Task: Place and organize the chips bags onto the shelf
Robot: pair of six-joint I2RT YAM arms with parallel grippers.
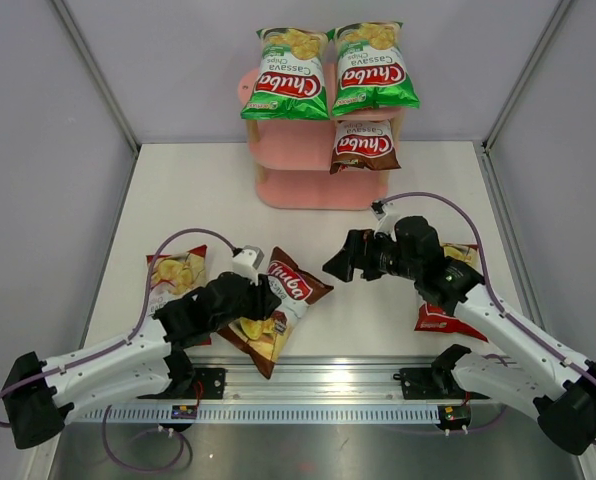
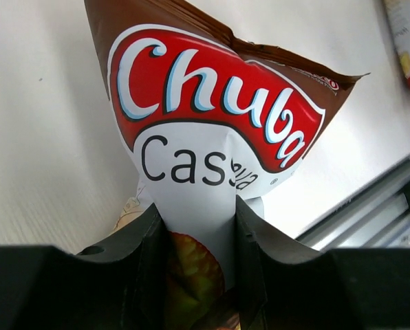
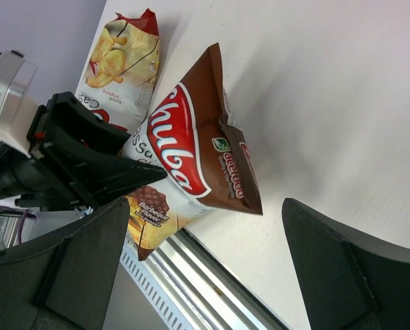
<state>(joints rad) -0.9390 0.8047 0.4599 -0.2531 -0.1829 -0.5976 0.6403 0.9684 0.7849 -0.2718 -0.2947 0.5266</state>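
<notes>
The pink shelf (image 1: pixel 296 172) stands at the back of the table. Two green chips bags (image 1: pixel 286 75) (image 1: pixel 374 68) lie on its top board. A brown bag (image 1: pixel 365 146) leans on the middle board at the right. My left gripper (image 1: pixel 261 298) is shut on the second brown bag (image 1: pixel 290 292), pinching its middle well above the table; it also shows in the left wrist view (image 2: pixel 212 117) and the right wrist view (image 3: pixel 191 148). My right gripper (image 1: pixel 336 266) is open and empty, hovering right of that bag. One red bag (image 1: pixel 175 275) lies at the left. Another red bag (image 1: pixel 438 318) is partly hidden under the right arm.
A metal rail (image 1: pixel 318 385) runs along the near table edge, close to the held bag's lower end. Grey enclosure walls and frame posts (image 1: pixel 100 80) bound the table. The shelf's bottom board (image 1: pixel 308 190) and the left half of the middle board hold nothing.
</notes>
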